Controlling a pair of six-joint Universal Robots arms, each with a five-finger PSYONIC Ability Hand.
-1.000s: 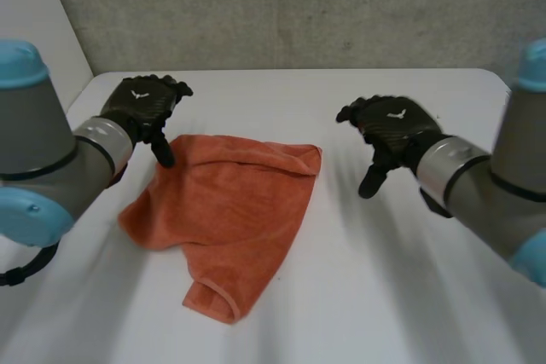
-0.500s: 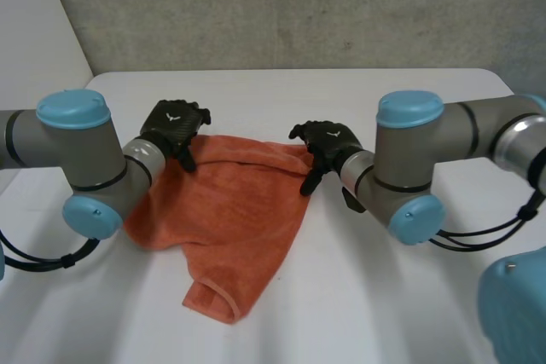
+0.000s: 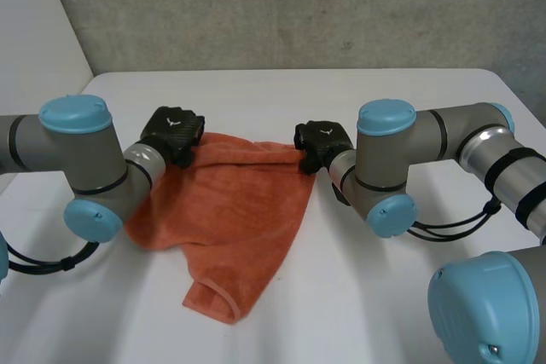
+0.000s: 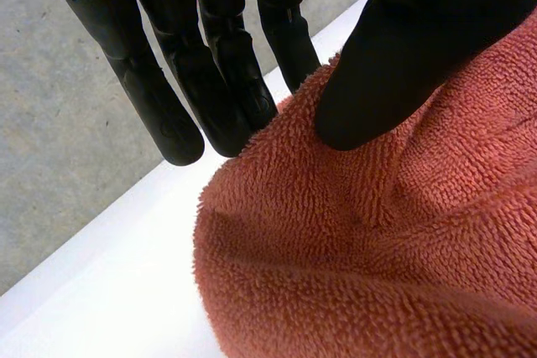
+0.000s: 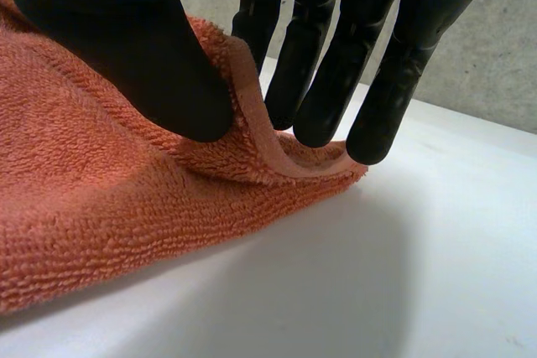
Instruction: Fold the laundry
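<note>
Laundry: orange towel (image 3: 230, 210) lies rumpled on surface (image 3: 409, 296); left robot hand (image 3: 173, 132) pinches its far left corner, right robot hand (image 3: 320, 144) its far right corner, hem nipped between thumb and fingers (image 5: 319, 81); matched grips probably so far edge comes over evenly into fold

Grey arms (image 3: 95, 159), blue caps (image 3: 75, 112) (black hands (image 3: 173, 130))

No readable words, numbers or brand names. Only mark: a small white winged emblem (image 3: 173, 120) (no letters) on the back of the left hand (image 3: 169, 137). Same mark on the back of the right hand (image 3: 317, 144). Both hands sit at the far edge of the towel (image 3: 230, 210).
</note>
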